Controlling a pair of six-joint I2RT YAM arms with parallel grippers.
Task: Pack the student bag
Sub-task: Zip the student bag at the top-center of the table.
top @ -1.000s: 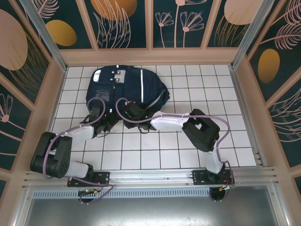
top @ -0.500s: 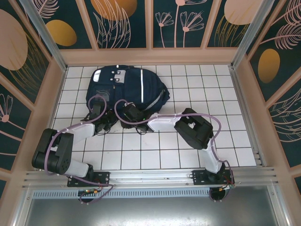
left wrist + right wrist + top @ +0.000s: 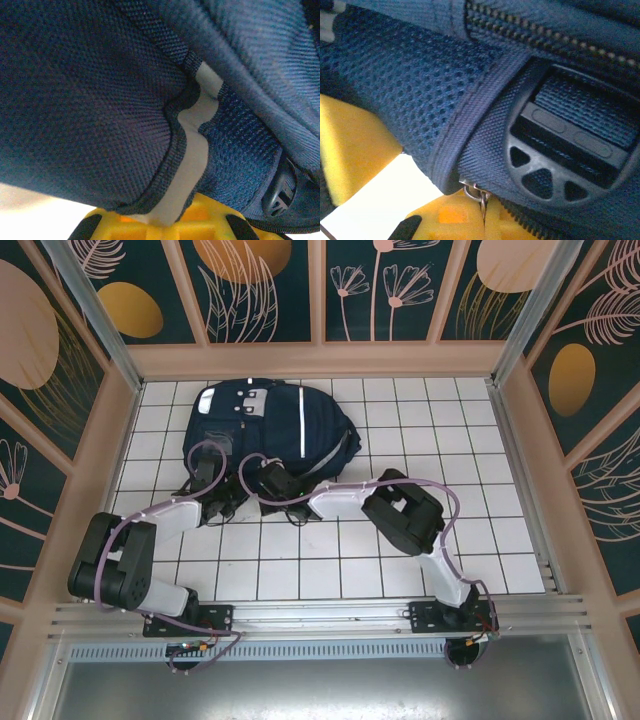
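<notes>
The student bag (image 3: 270, 425) is lying flat toward 11 o'clock on the white-tiled counter (image 3: 400, 570), with its front pocket facing up. Both arms are reaching to its 6 o'clock edge. The left claw (image 3: 165, 222) is pinching fully closed on the bag's navy hem, where a white stripe (image 3: 192, 150) is running down between the yellow fingers. The right claw (image 3: 465, 212) is clamping closed on the bag's metal zipper pull, with its ring (image 3: 476, 192) hanging at 6 o'clock and a black buckle (image 3: 565, 150) sitting at 3 o'clock.
</notes>
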